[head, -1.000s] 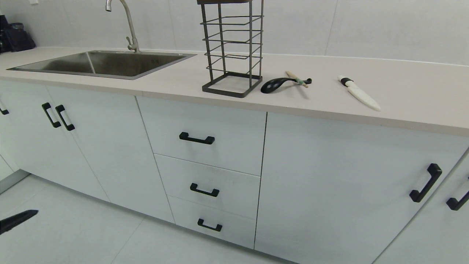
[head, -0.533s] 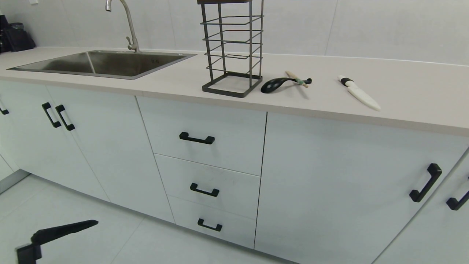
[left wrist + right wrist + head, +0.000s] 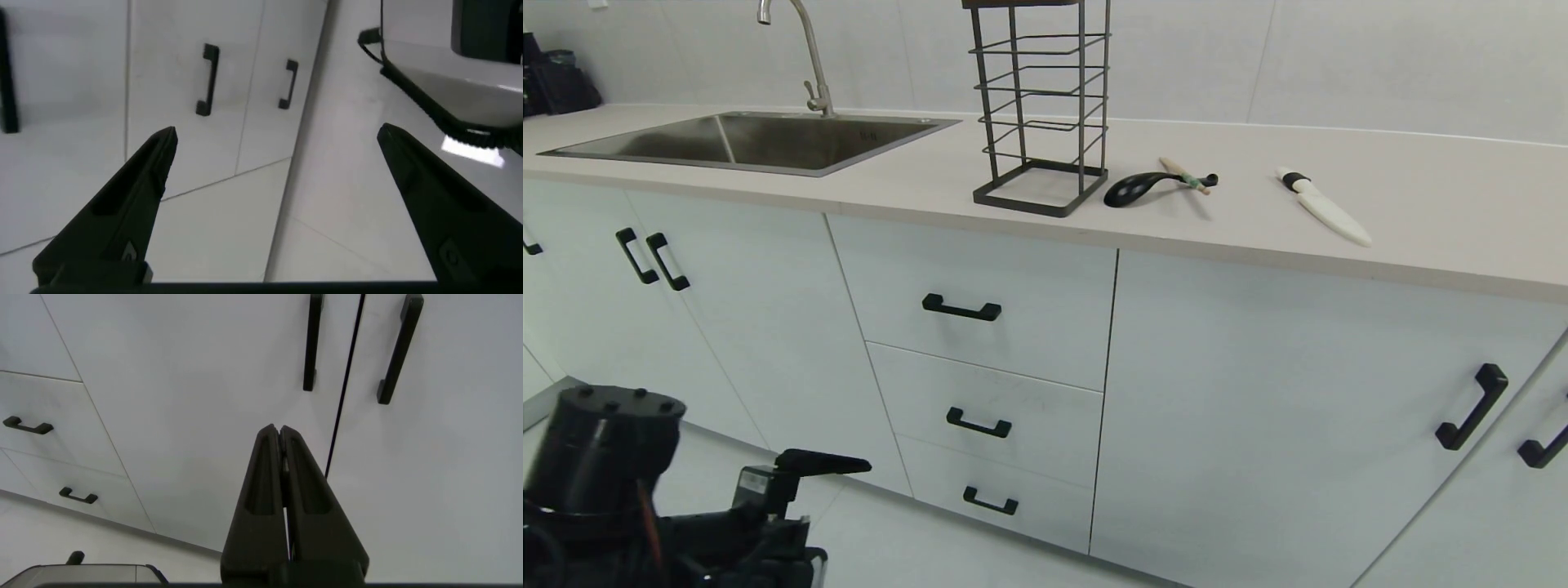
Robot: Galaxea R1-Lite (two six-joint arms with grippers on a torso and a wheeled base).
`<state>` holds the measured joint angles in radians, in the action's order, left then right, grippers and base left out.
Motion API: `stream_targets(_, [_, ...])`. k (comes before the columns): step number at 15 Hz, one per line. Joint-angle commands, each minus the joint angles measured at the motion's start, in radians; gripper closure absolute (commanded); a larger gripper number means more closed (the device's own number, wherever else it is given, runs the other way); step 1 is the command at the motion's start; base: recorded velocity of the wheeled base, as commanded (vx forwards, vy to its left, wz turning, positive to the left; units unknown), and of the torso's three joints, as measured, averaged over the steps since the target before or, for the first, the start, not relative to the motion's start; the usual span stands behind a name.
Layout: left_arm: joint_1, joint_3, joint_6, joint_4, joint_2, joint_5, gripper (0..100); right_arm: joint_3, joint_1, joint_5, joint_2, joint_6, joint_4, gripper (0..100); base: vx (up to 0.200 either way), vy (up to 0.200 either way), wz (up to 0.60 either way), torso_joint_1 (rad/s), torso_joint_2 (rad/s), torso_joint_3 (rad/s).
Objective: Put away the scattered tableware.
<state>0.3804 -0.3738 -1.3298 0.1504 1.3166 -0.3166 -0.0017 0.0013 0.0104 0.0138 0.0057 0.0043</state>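
Tableware lay scattered on the countertop [image 3: 1421, 196] in the head view. A black spoon [image 3: 1129, 191] sat just beside the base of the wire rack [image 3: 1042, 106], on the side away from the sink [image 3: 752, 140]. Its handle crossed a wooden-handled utensil [image 3: 1183, 175] with a green band. A white knife [image 3: 1323, 207] lay flat, well apart from both, farther from the rack. The drawer stack below the rack was shut, and the top drawer handle [image 3: 961, 309] was untouched. The left arm [image 3: 605, 445] sat low, in front of the cabinet doors and well below counter height.

In the left wrist view, the left gripper [image 3: 278, 137] had its fingers spread wide with nothing between them. It faced the floor and a pair of drawer handles [image 3: 208, 80].

In the right wrist view, the right gripper [image 3: 280, 431] had its fingers pressed together and held nothing. It pointed at a cabinet door [image 3: 204, 416].

Judged step: approach, with no item collected yet. Whether storage is the rack or a drawer cannot be told. If it is a drawer, the next move probably calls for keeping the left arm low and bringing its spread fingers to a drawer handle. The right gripper would need to open before taking a utensil.
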Motion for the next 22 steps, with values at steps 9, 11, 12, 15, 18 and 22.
stream_targets(9, [0.035,-0.039,-0.005,0.394,0.547,0.051,0,0.0,0.0,0.0,0.002,0.0,0.0,100,0.0,0.0,0.0,0.0,0.0,0.0])
stream_targets(11, [0.035,-0.056,-0.005,0.439,0.593,0.053,0,0.0,0.0,0.0,0.002,0.0,0.0,100,0.0,0.0,0.0,0.0,0.0,0.0])
stream_targets(12, [0.035,-0.082,-0.006,0.462,0.616,0.057,0,0.0,0.0,0.0,0.002,0.0,0.0,100,0.0,0.0,0.0,0.0,0.0,0.0])
stream_targets(15, [0.035,-0.126,-0.009,0.471,0.665,0.083,0,0.0,0.0,0.0,0.002,0.0,0.0,100,0.0,0.0,0.0,0.0,0.0,0.0])
stream_targets(18, [0.029,-0.206,-0.009,0.471,0.74,0.09,0,0.0,0.0,0.0,0.002,0.0,0.0,100,0.0,0.0,0.0,0.0,0.0,0.0])
stream_targets(22, [0.014,-0.266,-0.003,0.575,0.888,0.088,0,0.0,0.0,0.0,0.002,0.0,0.0,100,0.0,0.0,0.0,0.0,0.0,0.0])
